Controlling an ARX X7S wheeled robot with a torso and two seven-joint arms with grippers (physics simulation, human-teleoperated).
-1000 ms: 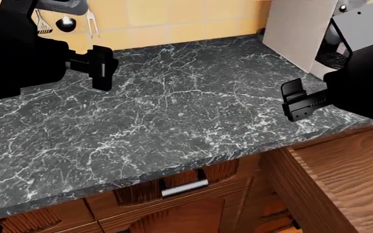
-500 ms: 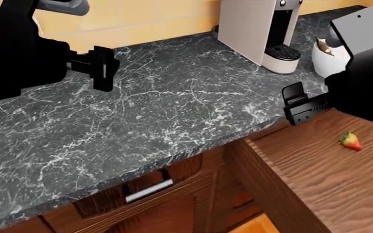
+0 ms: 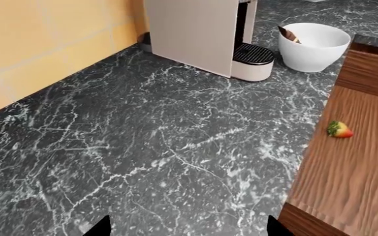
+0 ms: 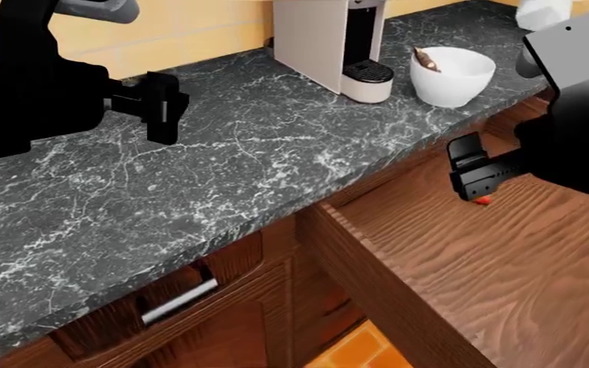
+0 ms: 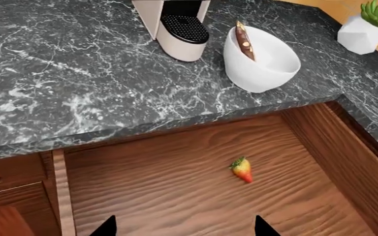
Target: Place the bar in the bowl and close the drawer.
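Note:
The brown bar (image 5: 243,40) leans inside the white bowl (image 5: 267,64), one end sticking up over its rim. The bowl (image 4: 456,80) stands on the dark marble counter beside the coffee machine. Below the counter edge the wide wooden drawer (image 4: 459,261) is pulled out, and its floor (image 5: 175,187) holds only a strawberry (image 5: 241,169). My right gripper (image 4: 468,172) hovers open over the drawer, its fingertips wide apart (image 5: 183,227) with nothing between them. Over the counter to the left, my left gripper (image 4: 162,107) is open and empty too (image 3: 187,228). The bar (image 3: 289,34) and bowl (image 3: 310,49) also show in the left wrist view.
A beige coffee machine (image 4: 325,38) stands by the yellow wall left of the bowl. A white faceted pot with a green plant (image 5: 366,29) sits in the counter's far corner. A narrower drawer with a silver handle (image 4: 177,301) is under the counter at the left.
The head view has swung to the right: coffee machine, bowl and open drawer slid left and into fuller view. Both grippers keep their place in the view and stay open.

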